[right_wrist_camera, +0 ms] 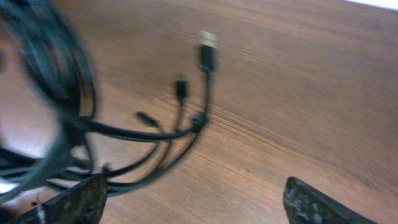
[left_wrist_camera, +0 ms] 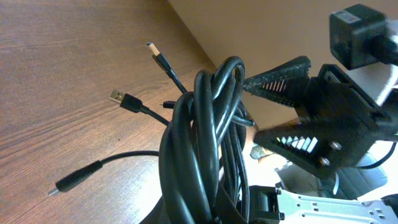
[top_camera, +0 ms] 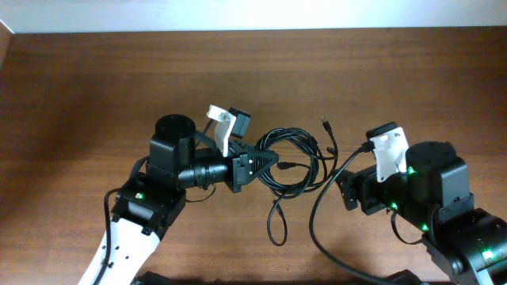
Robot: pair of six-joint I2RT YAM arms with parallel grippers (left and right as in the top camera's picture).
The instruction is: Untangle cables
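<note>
We see the left end effector (left_wrist_camera: 252,112) closed tight on a strand of the cables (left_wrist_camera: 199,149), its two fingers nearly meeting at the edge of the bundle. The bundle is a coil of several black loops wound through each other, held up above the middle of the counter (top_camera: 95,79) between the two arms. From the coil a few free ends fan out over the wood: a metal-tipped USB plug (left_wrist_camera: 160,59), a second USB plug (left_wrist_camera: 121,98) just beside it, and a slim black plug (left_wrist_camera: 74,182) lying nearer the left wrist camera. In the overhead view one loose strand trails from the coil toward the near edge. The right end effector (right_wrist_camera: 193,202) stands wide apart and holds nothing, its fingers high over the counter near the fanned plug ends on the coil's right side.
</note>
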